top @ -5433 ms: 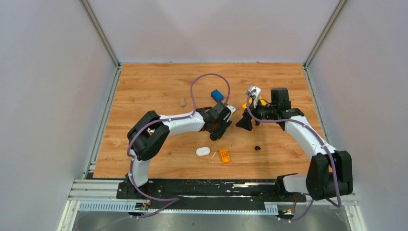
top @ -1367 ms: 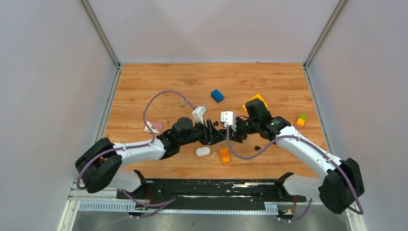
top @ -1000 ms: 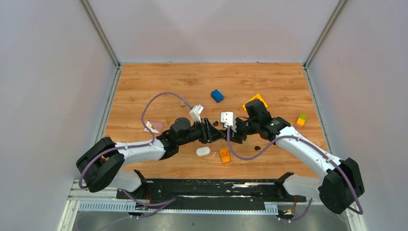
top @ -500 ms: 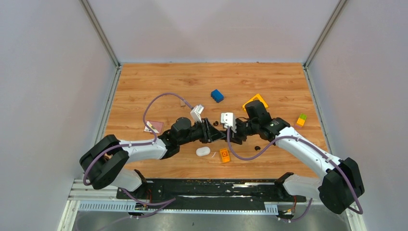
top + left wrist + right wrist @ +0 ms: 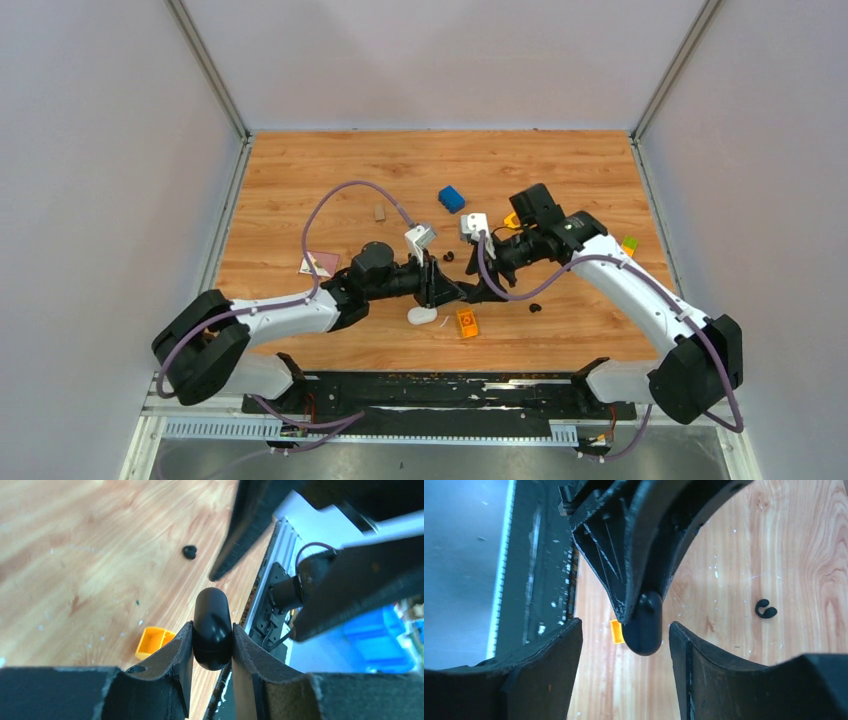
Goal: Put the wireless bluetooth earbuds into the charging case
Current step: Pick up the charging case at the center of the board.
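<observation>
A small black rounded case (image 5: 211, 611) is pinched between my left gripper's (image 5: 212, 630) pads; only its black side shows. My right gripper (image 5: 624, 630) stands open around the same case (image 5: 644, 627), neither pad touching it. Both grippers meet tip to tip above the table's middle, left gripper (image 5: 452, 291) and right gripper (image 5: 480, 289). A white oval object lies just below the left gripper. A small black C-shaped piece (image 5: 535, 307) lies on the wood to the right, apart from both grippers.
An orange block (image 5: 466, 322) sits next to the white oval object. A blue block (image 5: 451, 198), a green-and-orange block (image 5: 628, 245), a tan bit (image 5: 379, 211), a small card (image 5: 320, 263) and another tiny black bit (image 5: 447, 256) lie scattered on the wooden table (image 5: 300, 170).
The left gripper closed on the black case while the right gripper's jaws narrowed around it. The right wrist swung up and back a little.
</observation>
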You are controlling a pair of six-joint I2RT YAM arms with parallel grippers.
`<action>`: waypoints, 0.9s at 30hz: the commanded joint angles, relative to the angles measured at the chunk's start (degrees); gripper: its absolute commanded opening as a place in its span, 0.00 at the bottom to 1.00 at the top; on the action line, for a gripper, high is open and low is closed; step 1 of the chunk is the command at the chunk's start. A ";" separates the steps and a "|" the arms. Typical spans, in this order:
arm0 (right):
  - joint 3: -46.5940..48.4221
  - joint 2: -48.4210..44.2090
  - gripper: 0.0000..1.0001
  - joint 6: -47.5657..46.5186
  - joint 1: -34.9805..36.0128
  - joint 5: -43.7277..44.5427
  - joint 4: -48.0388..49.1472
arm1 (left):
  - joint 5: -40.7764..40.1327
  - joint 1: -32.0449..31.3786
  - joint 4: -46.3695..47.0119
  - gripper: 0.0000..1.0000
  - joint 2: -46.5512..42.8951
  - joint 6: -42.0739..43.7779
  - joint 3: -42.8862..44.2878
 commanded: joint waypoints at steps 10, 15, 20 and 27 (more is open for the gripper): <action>4.58 -3.02 0.60 -1.04 -2.14 -12.40 -16.30 | 8.70 -1.64 8.53 0.19 -14.02 24.05 -3.50; 4.52 -2.40 0.57 -1.20 -2.16 -12.59 -16.60 | 10.47 -1.64 17.12 0.19 -10.48 21.14 -5.13; 5.96 -0.77 0.56 -1.05 -2.09 -12.69 -17.09 | 10.24 -1.64 25.46 0.18 -7.63 17.74 -7.29; 8.58 1.60 0.39 1.10 -2.11 -11.11 -16.59 | 11.23 -1.64 33.57 0.18 -3.01 13.92 -7.87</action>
